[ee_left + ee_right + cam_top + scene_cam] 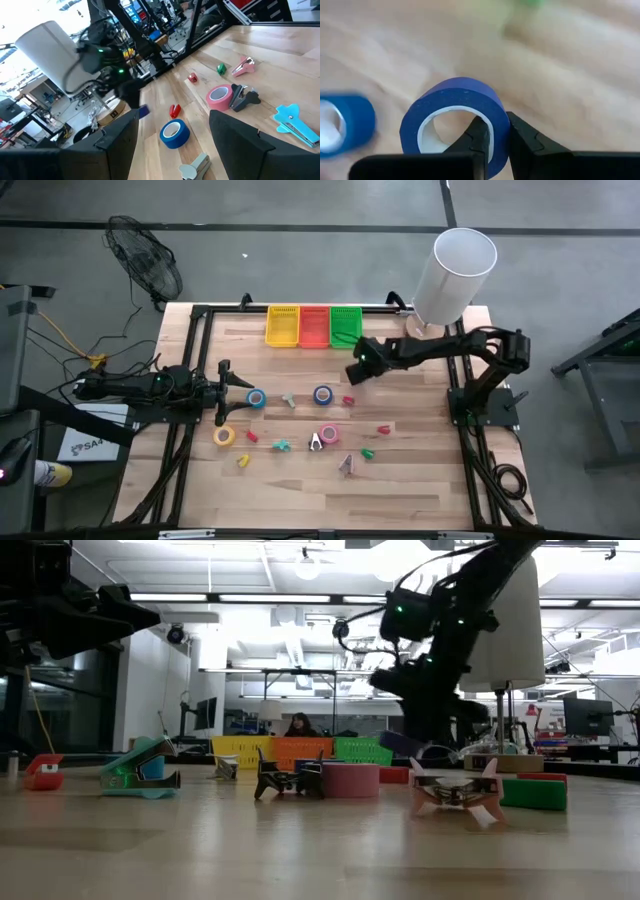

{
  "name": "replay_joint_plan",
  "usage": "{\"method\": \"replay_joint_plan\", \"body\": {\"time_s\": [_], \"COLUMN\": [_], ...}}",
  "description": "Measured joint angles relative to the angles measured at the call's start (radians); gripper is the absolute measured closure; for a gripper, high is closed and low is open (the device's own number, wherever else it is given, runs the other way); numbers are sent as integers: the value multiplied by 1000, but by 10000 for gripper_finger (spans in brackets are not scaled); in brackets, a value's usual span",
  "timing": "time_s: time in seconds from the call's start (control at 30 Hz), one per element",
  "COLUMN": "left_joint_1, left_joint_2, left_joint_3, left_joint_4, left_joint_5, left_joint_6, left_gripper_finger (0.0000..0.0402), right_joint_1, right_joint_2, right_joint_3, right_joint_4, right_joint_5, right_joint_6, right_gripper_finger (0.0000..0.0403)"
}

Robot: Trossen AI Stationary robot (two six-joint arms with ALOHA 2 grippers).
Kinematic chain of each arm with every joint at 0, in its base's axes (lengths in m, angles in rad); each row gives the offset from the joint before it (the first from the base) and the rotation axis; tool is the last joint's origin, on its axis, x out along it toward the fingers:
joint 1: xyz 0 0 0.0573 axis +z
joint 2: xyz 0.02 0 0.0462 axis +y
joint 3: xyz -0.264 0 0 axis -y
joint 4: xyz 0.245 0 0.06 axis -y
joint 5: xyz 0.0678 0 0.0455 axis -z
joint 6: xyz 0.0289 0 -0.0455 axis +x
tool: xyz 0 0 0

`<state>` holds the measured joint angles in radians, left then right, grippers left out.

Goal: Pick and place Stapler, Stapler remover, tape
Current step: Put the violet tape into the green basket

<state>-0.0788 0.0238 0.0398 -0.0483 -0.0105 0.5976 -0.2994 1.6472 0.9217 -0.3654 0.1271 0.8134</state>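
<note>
So the right claw [492, 135] was clamped on the wall of a purple-blue tape roll [455, 117], one finger down inside the pale centre hole and the other on the outside of the ring. From overhead that claw [357, 370] sat just in front of the green bin [345, 326], with the roll itself hidden under the arm. In the table-level shot it looked like the roll [400, 745] was lifted off the worktop [400, 480], though it was dark there and hard to be sure.

Using the green bin as the anchor: the red bin [314, 326] and yellow bin [283, 326] were lined up beside it along the back edge. A blue tape roll [322, 395] lay a bit in front of it, just beside the closed claw. The other blue tape roll [257, 398] was further across toward the left arm. The pink tape roll [329, 434] was further forward from the bin, with a dark staple remover [316, 442] right next to it. The yellow tape roll [224, 436] was the farthest one out, toward the left arm's front side.

The left claw [224, 392] was hanging with its fingers spread, holding nothing, just beside that second blue roll. A white cylinder [455, 272] stood at the back corner, near the green bin.
</note>
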Motion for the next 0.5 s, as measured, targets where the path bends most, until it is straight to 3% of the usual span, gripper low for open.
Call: {"method": "replay_joint_plan", "body": {"time_s": [0.27, 0.5], "left_joint_1": [0, 0], "left_joint_2": [0, 0], "left_joint_3": [0, 0], "left_joint_4": [0, 0], "left_joint_5": [0, 0], "left_joint_6": [0, 0], "left_gripper_finger": [163, 163], "right_joint_1": [-62, -68], "right_joint_2": [1, 1], "right_joint_3": [128, 177], "right_joint_4": [112, 180], "right_joint_5": [163, 358], "right_joint_6": [-121, -324], "right_gripper_finger": [369, 369]}}
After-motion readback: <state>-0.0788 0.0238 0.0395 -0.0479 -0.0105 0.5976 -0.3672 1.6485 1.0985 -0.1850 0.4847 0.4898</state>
